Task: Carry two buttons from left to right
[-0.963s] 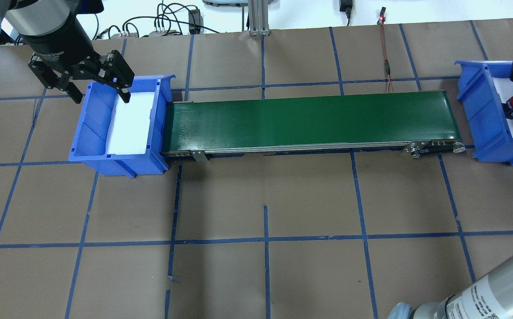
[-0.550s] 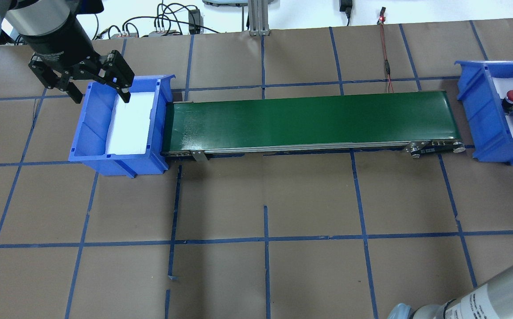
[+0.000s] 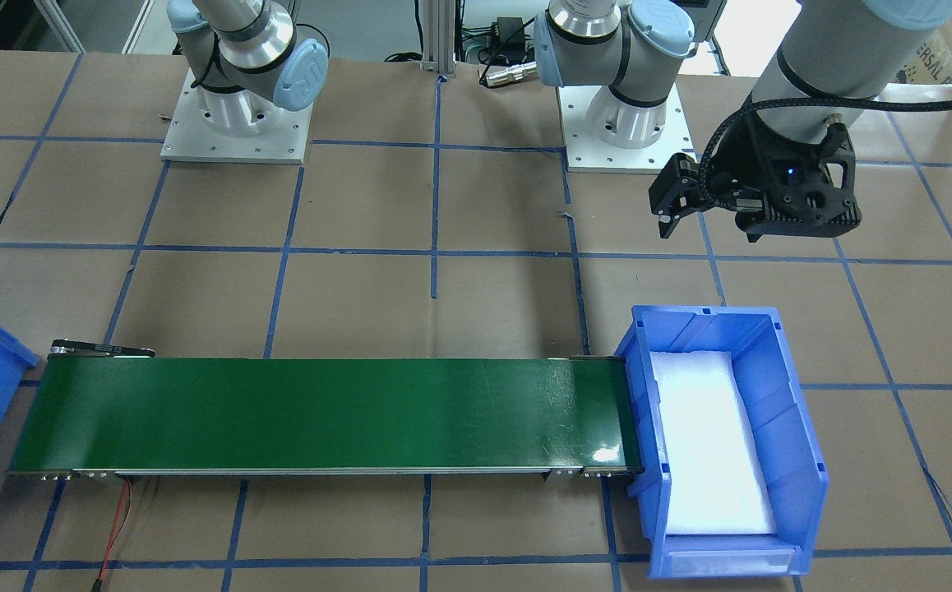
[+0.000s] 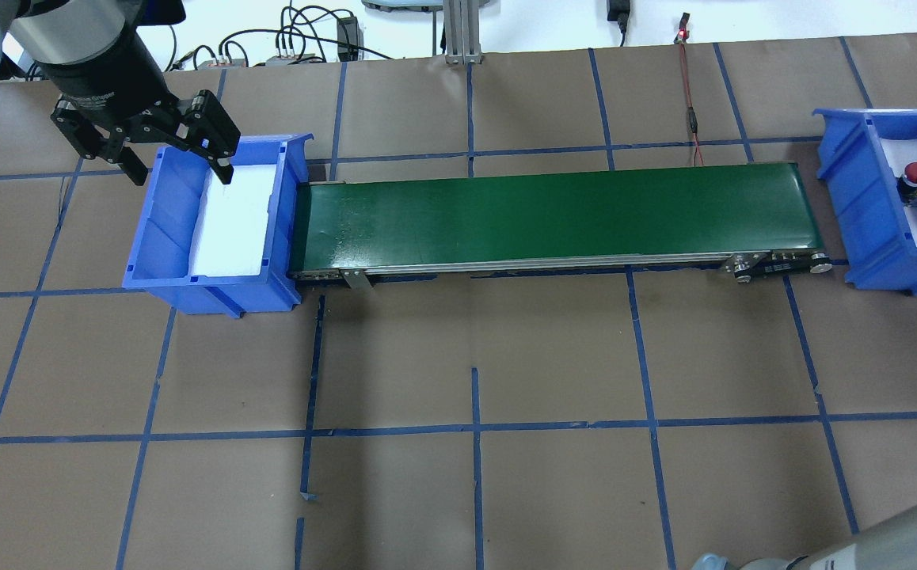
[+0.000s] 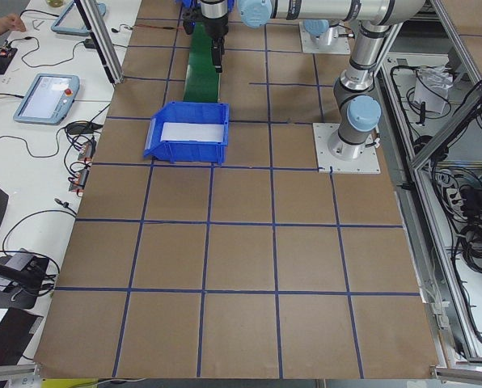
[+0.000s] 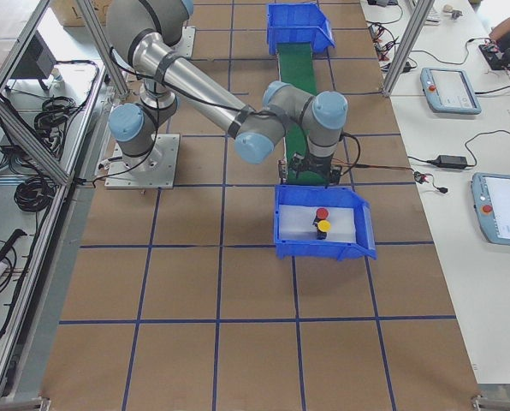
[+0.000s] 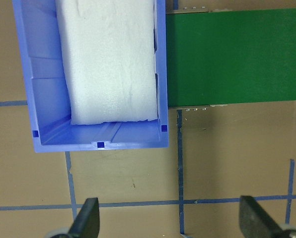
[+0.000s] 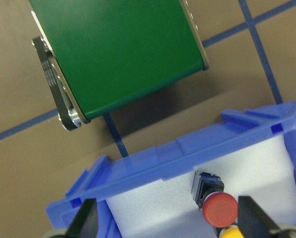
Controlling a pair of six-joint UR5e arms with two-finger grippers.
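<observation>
The table (image 4: 553, 348) bears a green conveyor (image 4: 553, 210) between two blue bins (image 4: 164, 229).

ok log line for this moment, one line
left gripper: open, near left bin | right gripper: open, over right bin | red button, yellow button: both in right bin

The table (image 4: 553, 356) is covered in matt brown paper marked off with blue tape (image 4: 474, 427). On it, the conveyor belt (image 4: 553, 214) is a smooth, glossy green sheet that catches the lamps, edged by a bare metal side rail (image 4: 546, 264). The left bin (image 4: 159, 237) and the right bin (image 8: 153, 173) look like smooth moulded blue plastic with a soft sheen, each lined with a dull, faintly fuzzy white foam pad (image 7: 108, 59); the red button (image 8: 220, 208) and yellow button (image 8: 232, 233) have smooth plastic-looking caps, and the left gripper (image 4: 183, 176) is matt black.
</observation>
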